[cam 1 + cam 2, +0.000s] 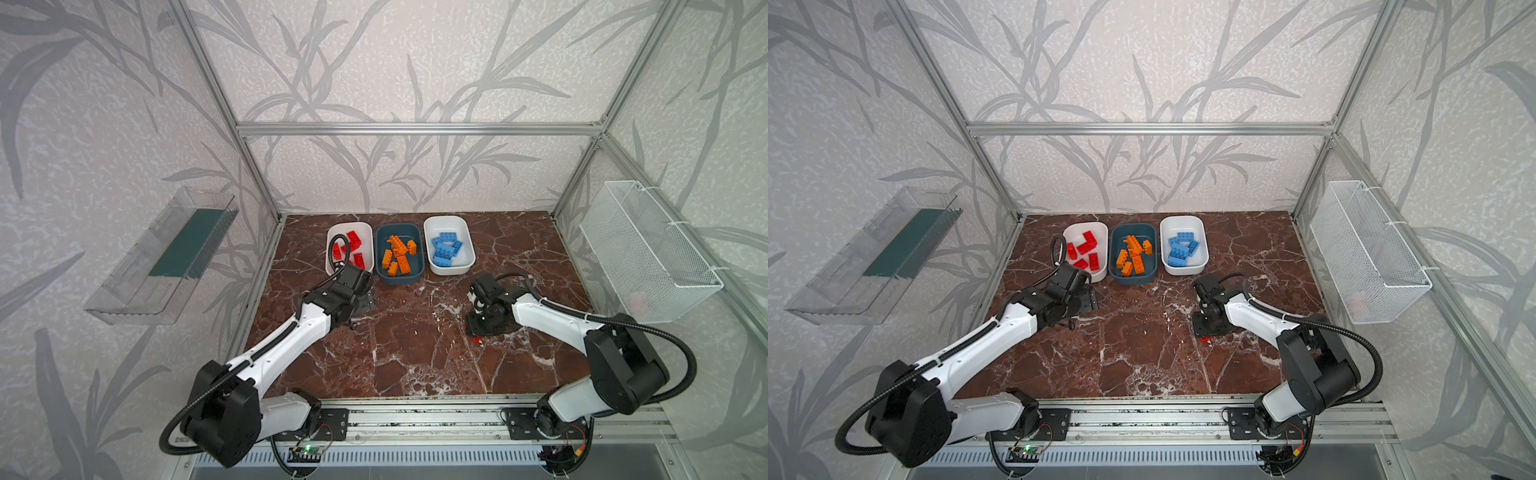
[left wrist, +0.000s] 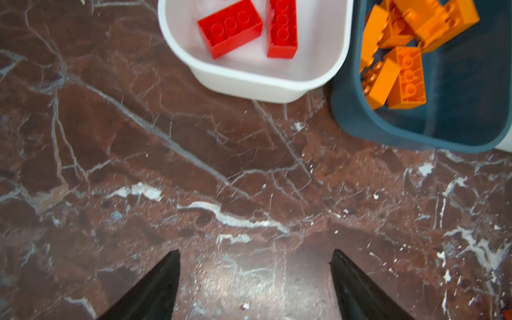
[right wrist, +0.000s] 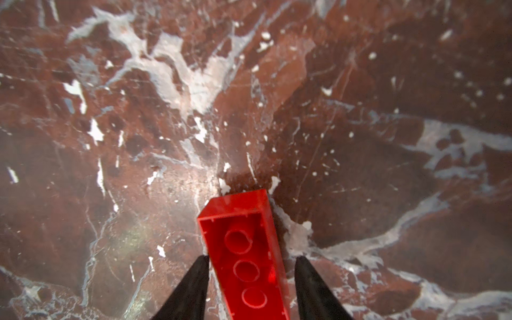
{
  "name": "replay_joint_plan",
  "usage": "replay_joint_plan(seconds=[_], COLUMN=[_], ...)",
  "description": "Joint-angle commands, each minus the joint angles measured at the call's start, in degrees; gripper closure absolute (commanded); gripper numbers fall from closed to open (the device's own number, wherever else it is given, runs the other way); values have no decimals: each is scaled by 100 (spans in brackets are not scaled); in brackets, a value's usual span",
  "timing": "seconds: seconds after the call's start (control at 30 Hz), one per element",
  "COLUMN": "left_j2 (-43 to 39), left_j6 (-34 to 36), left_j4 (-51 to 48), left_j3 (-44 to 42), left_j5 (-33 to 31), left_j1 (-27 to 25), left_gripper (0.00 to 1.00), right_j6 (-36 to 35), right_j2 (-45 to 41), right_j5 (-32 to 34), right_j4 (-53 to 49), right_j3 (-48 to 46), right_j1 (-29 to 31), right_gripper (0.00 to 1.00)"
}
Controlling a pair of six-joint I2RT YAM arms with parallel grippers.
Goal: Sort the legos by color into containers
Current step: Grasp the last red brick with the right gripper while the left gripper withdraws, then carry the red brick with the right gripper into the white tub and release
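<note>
Well in front of the dark teal-blue rounded plastic tub (image 1: 399, 279), toward its right, a small red plastic brick (image 3: 246, 257) is lying on the marbled reddish-brown tabletop (image 1: 415, 353), hollow underside facing the wrist camera. The right gripper (image 3: 252, 258) is straddling it, one finger (image 3: 194, 285) touching and a sliver of gap showing at the other, so a firm grip cannot be confirmed. Orange bricks (image 1: 397, 254) are sitting in that tub, with a white tub (image 2: 249, 83) holding red bricks (image 2: 230, 27) on its left and another white tub (image 1: 451, 271) holding blue bricks (image 1: 445, 249) on its right, while the left gripper (image 2: 255, 251) is hovering, jaws spread wide and empty, just in front of its left corner.
</note>
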Motion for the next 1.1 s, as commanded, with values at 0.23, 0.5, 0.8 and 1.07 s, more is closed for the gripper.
replay_joint_plan(seconds=[0.23, 0.5, 0.8, 1.07], left_j2=[-1443, -1922, -2560, -3010], left_j6=[-323, -616, -788, -1022], left_j4=[-304, -225, -345, -687], left_j3=[-751, -1329, -1542, -1691], left_j5=[-274, 192, 66, -95], left_j1=[-94, -88, -86, -78], left_gripper=[15, 15, 14, 11], right_j6=[263, 294, 325, 193], right_j2=[248, 153, 983, 2760], right_j5=[726, 334, -874, -1486], right_j4=[-167, -162, 373, 332], right_j3=[173, 948, 2548, 4950], right_j1=[484, 792, 974, 1041], right_gripper=[68, 72, 73, 73])
